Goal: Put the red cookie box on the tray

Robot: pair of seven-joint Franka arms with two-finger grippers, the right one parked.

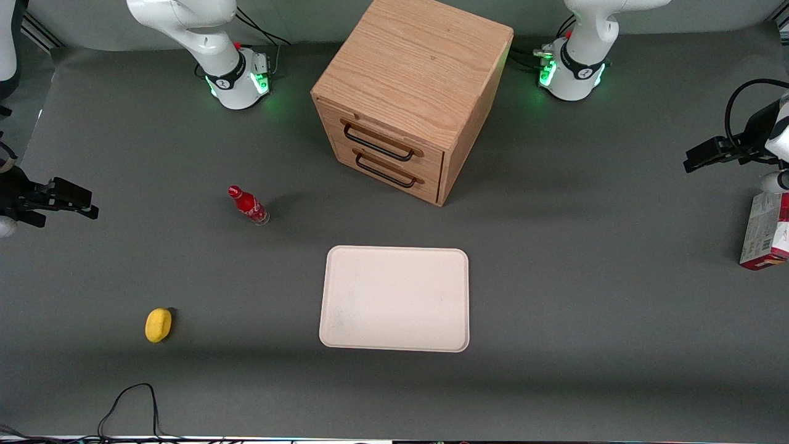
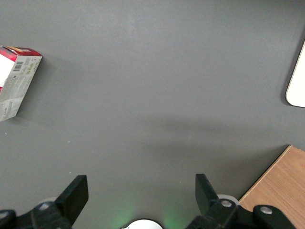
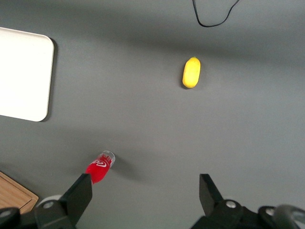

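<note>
Both fingers (image 2: 76, 195) of the gripper (image 2: 141, 193) show spread only at the wrist.

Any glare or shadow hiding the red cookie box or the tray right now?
Front view: even light, soft shadows; tray unobscured, red cookie box cut by the frame edge. Left wrist view: the open gripper hangs over bare table, a faint shadow band crossing it; box sharp, no glare.

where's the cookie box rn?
The red cookie box stands on the table at the working arm's end, well apart from the tray; the open gripper hovers beside it.
</note>
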